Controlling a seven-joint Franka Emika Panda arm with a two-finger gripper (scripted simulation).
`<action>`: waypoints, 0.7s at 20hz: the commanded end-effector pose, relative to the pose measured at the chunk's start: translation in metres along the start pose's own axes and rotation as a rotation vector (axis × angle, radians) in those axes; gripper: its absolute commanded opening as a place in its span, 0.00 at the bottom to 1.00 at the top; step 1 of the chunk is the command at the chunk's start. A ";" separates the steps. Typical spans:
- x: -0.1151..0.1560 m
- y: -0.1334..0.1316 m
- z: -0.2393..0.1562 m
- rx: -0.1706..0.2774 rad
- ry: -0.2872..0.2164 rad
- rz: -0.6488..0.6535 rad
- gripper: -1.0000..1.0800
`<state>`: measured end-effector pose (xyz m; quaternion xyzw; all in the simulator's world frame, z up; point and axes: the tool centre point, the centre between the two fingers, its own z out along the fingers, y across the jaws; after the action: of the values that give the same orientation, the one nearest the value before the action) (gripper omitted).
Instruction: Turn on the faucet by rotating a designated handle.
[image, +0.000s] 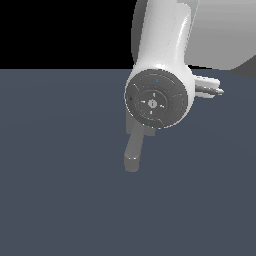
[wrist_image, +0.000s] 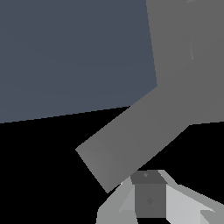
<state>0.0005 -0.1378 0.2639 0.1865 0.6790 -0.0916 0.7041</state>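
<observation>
Handle (wrist_image: 131, 135): grey bar, centre of frame
Hand (wrist_image: 151, 199): just beside handle; open or closed, cannot tell
Advice: push steadily near bar's tip

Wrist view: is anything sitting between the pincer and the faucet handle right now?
Nothing visible. In the wrist view a pincer finger sits right at the end of the grey bar, with no other object between them. In the exterior view the arm hides the contact area, so touching cannot be confirmed.

Flat even render light, soft gloss, perhaps slightly blurred edges.
</observation>
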 end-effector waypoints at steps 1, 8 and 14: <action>-0.001 0.014 0.005 -0.180 -0.010 -0.114 0.00; 0.014 -0.004 0.011 -0.194 0.008 -0.141 0.00; 0.024 -0.018 0.015 -0.205 0.020 -0.161 0.00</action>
<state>-0.0088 -0.1984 0.2364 0.2266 0.6759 -0.1264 0.6898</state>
